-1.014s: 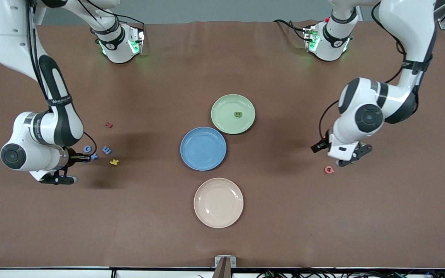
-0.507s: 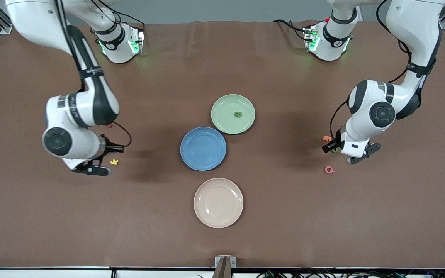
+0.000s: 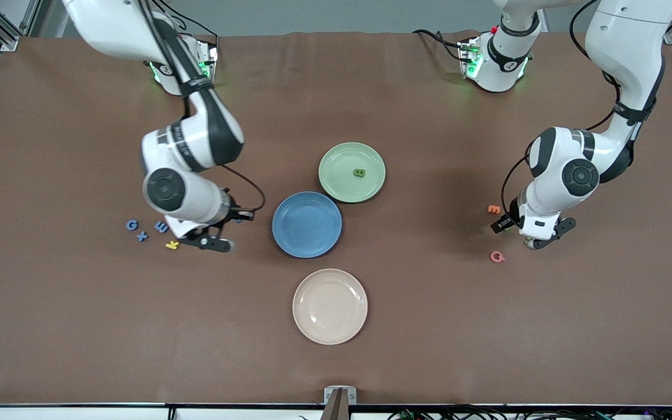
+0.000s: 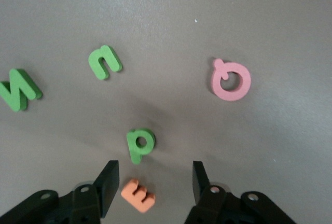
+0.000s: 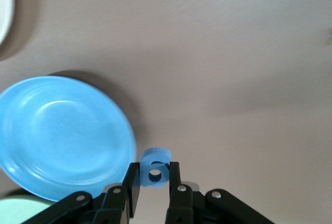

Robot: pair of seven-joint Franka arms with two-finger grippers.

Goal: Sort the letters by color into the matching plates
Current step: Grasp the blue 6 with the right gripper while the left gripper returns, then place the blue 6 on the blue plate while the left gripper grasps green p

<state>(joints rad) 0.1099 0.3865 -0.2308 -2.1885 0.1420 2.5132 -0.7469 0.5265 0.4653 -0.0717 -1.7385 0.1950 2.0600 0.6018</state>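
Right gripper (image 5: 151,182): up over the bare desk (image 3: 429,326) beside the blue plate (image 3: 307,224), toward the right arm's end; jaws clamped on a blue letter piece (image 5: 155,168).
Left gripper (image 4: 154,182): low over a cluster of pieces at the left arm's end; jaws spread wide, an orange piece between them.
Under the left gripper: an orange piece (image 4: 138,195) between the fingertips, a green p (image 4: 139,143) just beside it, a green n (image 4: 104,61) and a second green letter (image 4: 19,88) near, a pink piece (image 4: 231,79) apart.
Blue plate: mid-desk, bare.
Green plate (image 3: 352,172): touching the blue plate's rim, one green piece (image 3: 359,172) in it.
Beige plate (image 3: 329,306): nearest the front camera.
Loose blues: G (image 3: 131,224), x (image 3: 142,236) and another (image 3: 161,227) grouped at the right arm's end, a yellow piece (image 3: 172,245) beside them.
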